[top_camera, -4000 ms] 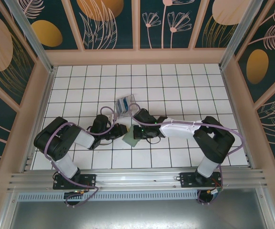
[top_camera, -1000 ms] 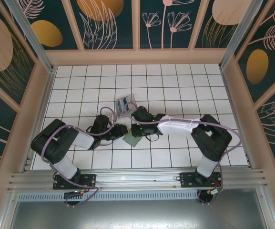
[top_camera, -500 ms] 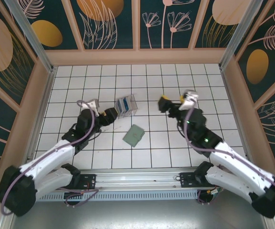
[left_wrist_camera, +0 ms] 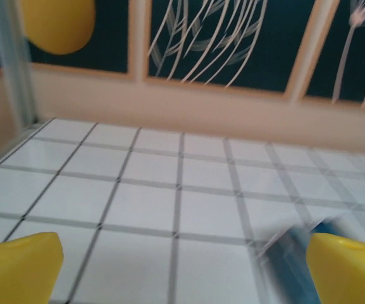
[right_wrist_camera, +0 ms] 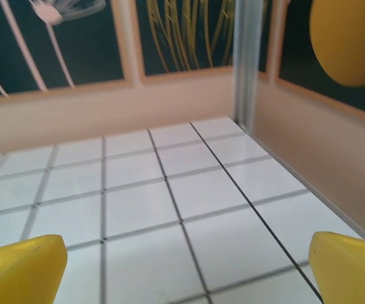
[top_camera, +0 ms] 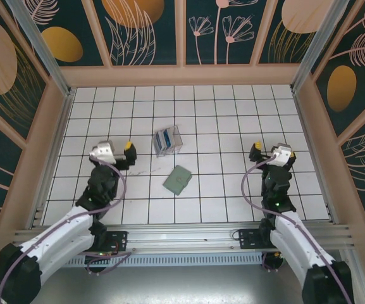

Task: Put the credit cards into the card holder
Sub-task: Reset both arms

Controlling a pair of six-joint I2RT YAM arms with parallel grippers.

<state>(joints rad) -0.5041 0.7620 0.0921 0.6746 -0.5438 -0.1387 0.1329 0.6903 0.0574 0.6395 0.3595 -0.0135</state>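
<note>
Near the middle of the tiled table (top_camera: 233,114), the card holder (top_camera: 177,180) is laid flat, sage-green, turned askew to the grid lines. Nothing is touching it.

Just beyond it, on the far side, a clear box (top_camera: 177,132) is set, with blue and white credit cards (top_camera: 165,139) stood inside. Further detail of the cards cannot be made out.

Left gripper (top_camera: 124,156): placed to the left of the card holder and the box, well apart from the holder and nearer the box. In the left wrist view its yellow fingertips (left_wrist_camera: 18,266) are spread to the frame's edges, with bare tile between them; nothing is held or touched. A blurred blue shape (left_wrist_camera: 290,259) is seen just inside the right-hand tip.

Right gripper (top_camera: 262,156): placed well to the right of the card holder, near the right wall. In the right wrist view its fingertips (right_wrist_camera: 21,266) are likewise spread wide over bare tile; nothing is held or touched.
</note>
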